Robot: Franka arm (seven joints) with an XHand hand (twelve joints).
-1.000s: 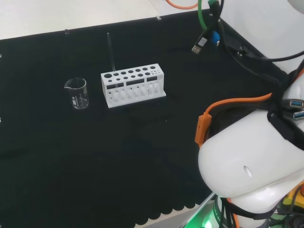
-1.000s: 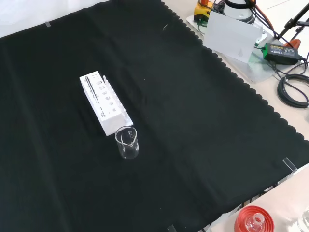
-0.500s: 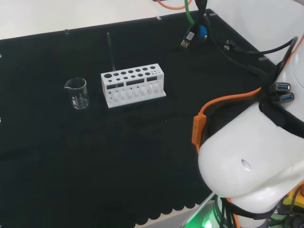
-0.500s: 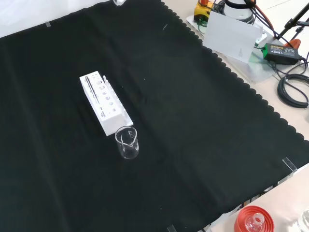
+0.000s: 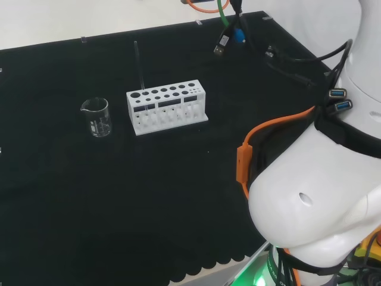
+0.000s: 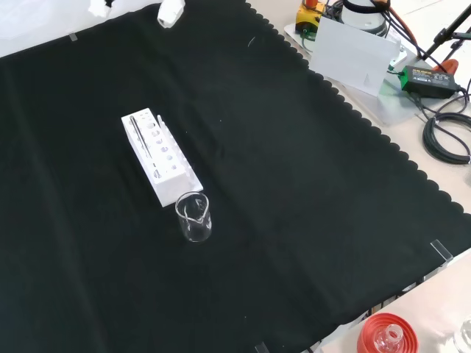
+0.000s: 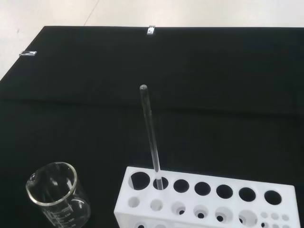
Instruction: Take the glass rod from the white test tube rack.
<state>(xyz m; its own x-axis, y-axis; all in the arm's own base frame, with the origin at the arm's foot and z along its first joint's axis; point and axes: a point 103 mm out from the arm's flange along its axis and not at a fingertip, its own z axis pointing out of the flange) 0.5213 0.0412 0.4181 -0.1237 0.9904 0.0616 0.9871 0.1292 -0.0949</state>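
Black cloth [image 5: 149, 196], rod [image 7: 150, 133] upright in rack [image 7: 204, 202]

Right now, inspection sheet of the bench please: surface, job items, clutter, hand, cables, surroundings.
Surface: black cloth, bare around the ware.
Job's things: glass rod stands tilted in the second hole from one end of the white test tube rack.
Clutter: glass beaker beside the rack, apart from it; red ribbed stand off the cloth's edge.
Hand: white fingertips at front view's top, holding nothing.
Cables: orange cable along arm; black coil off cloth.
Surroundings: white panel and power adapter beyond the cloth.
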